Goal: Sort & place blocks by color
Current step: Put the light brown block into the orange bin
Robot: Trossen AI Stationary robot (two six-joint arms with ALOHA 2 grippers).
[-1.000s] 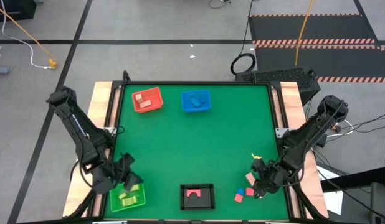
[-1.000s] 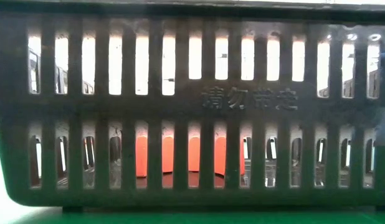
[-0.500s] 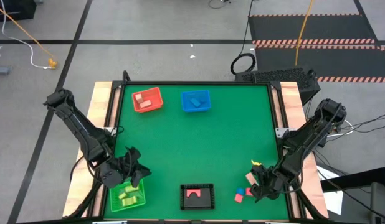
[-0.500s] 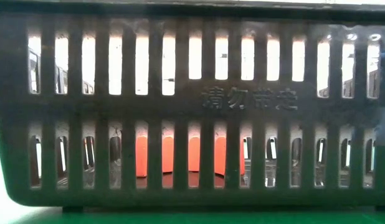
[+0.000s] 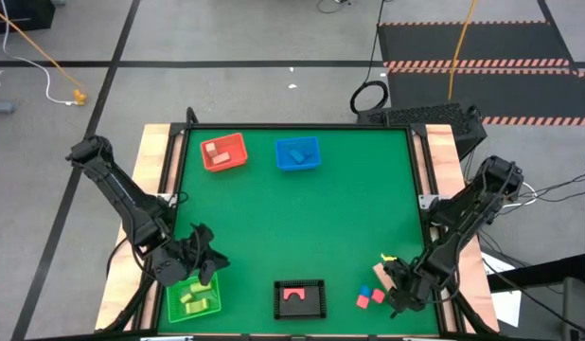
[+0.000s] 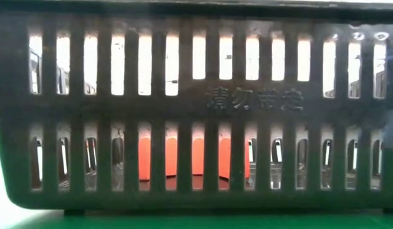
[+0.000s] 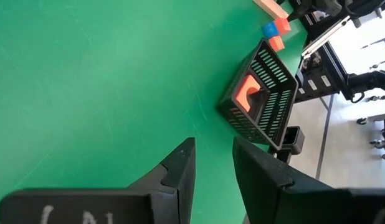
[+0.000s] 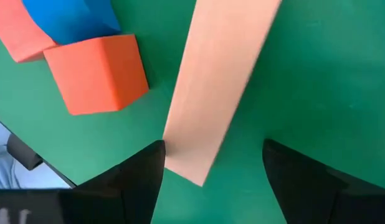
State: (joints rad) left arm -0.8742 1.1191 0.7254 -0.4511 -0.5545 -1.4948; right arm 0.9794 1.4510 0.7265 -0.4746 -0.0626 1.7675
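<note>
In the right wrist view my right gripper (image 8: 211,177) is open, with one finger on each side of the end of a plain tan bar (image 8: 220,81) that lies flat on the green table. An orange-red cube (image 8: 99,71), a blue block (image 8: 68,15) and another red piece (image 8: 15,34) lie beside the bar. From above, this gripper (image 5: 397,287) is near the table's near right corner, beside the tan bar (image 5: 380,275) and the red blocks (image 5: 370,298). My left gripper (image 5: 205,265) hangs part open, well above the table, just past the green basket's far right corner, holding nothing.
A black basket (image 5: 316,301) with a red arch piece (image 7: 245,90) stands at the near edge and fills the low view (image 6: 196,114). A red basket (image 5: 234,159) and a blue basket (image 5: 310,161) stand at the far side. Yellow-green blocks (image 5: 193,301) lie in the green basket.
My right gripper has moved toward the table's near edge, closer to the loose blocks. My left gripper has shifted a little toward the right and the far side, just past the green basket's far right corner. The red block right of the blue one has shifted slightly toward the near edge.
</note>
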